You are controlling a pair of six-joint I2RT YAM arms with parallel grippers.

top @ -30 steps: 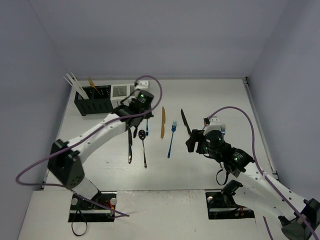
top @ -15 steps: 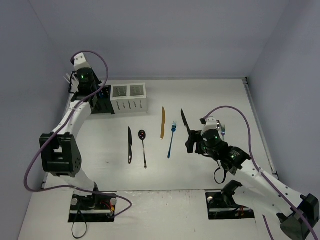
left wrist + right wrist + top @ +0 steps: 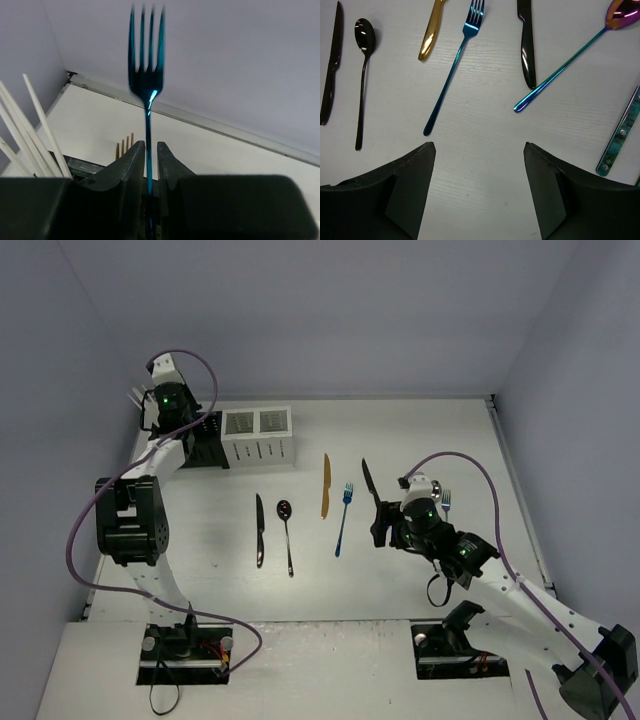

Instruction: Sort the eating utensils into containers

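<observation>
My left gripper [image 3: 178, 427] hangs over the black caddy [image 3: 207, 448] at the far left. In the left wrist view it [image 3: 150, 150] is opening around an iridescent blue fork [image 3: 146, 75], upright with the tines up. Pale chopsticks [image 3: 30, 130] and gold fork tines [image 3: 126, 147] stand in the black caddy [image 3: 80, 165]. The white caddy [image 3: 258, 435] stands next to it on the right. My right gripper [image 3: 385, 525] is open and empty above the table [image 3: 479, 150]. Ahead of it lie a blue fork [image 3: 452, 75], a black knife [image 3: 526, 45] and an iridescent spoon [image 3: 570, 60].
On the table lie a black knife [image 3: 259, 530], a black spoon [image 3: 286, 535], a gold knife [image 3: 325, 485], a blue fork [image 3: 343, 520] and another black knife [image 3: 370, 490]. A green-handled utensil [image 3: 620, 135] lies at the right. Walls close in on the left, back and right.
My left arm has swung from the middle of the table back to the black caddy at the far left, carrying the blue fork. The right arm has barely moved.
</observation>
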